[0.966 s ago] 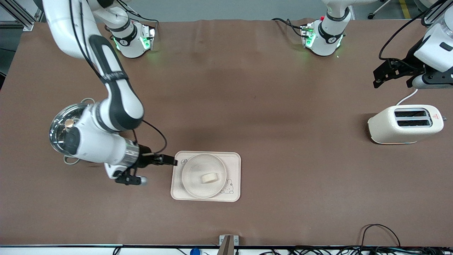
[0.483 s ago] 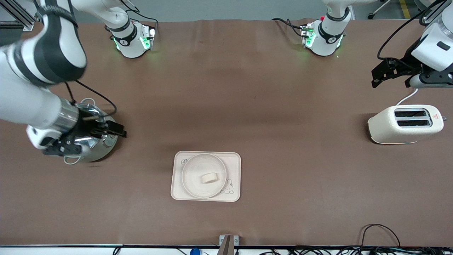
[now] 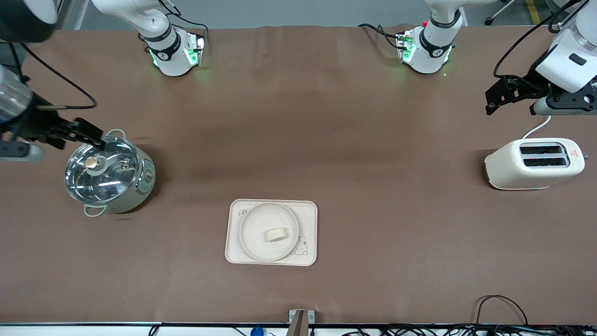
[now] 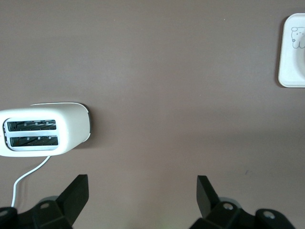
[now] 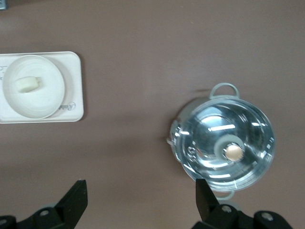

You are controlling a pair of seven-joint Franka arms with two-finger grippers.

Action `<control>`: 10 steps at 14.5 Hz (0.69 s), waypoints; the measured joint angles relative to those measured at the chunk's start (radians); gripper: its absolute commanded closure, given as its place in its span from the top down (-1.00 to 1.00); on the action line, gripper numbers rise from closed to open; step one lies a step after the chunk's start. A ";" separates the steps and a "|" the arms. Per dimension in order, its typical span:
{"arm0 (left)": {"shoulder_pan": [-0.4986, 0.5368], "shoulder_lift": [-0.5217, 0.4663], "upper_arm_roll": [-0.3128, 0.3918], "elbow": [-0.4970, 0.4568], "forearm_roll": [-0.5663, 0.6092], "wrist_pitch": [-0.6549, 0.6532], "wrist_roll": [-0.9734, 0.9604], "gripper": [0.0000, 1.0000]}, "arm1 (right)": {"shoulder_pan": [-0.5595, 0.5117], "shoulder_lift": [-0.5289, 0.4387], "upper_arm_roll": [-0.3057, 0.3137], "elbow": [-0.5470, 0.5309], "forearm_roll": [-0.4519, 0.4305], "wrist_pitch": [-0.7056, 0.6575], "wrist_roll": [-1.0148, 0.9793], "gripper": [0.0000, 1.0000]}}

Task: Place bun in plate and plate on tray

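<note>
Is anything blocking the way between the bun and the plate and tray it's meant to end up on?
Nothing visible does. The bun already lies in the plate, and the plate sits on the tray. Both grippers are open and away: the right gripper over the pot, the left gripper near the toaster.

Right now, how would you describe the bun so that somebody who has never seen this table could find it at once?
Look for the cream rectangular tray near the middle of the brown table. A round plate sits on it, and the bun lies in that plate. It is the smallest thing there, a rounded oblong piece, unlike the large slotted toaster at the left arm's end.
</note>
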 measured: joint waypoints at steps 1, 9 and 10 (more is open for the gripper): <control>0.000 0.000 -0.001 0.000 0.000 0.000 0.000 1.00 | -0.039 -0.012 0.006 -0.001 0.000 -0.022 -0.007 1.00; 0.001 0.000 -0.008 0.026 0.000 0.000 0.000 1.00 | -0.213 -0.068 0.073 -0.073 -0.001 -0.053 -0.109 1.00; 0.001 0.000 -0.008 0.030 0.000 0.000 0.000 1.00 | -0.214 -0.092 0.075 -0.095 -0.007 -0.054 -0.109 1.00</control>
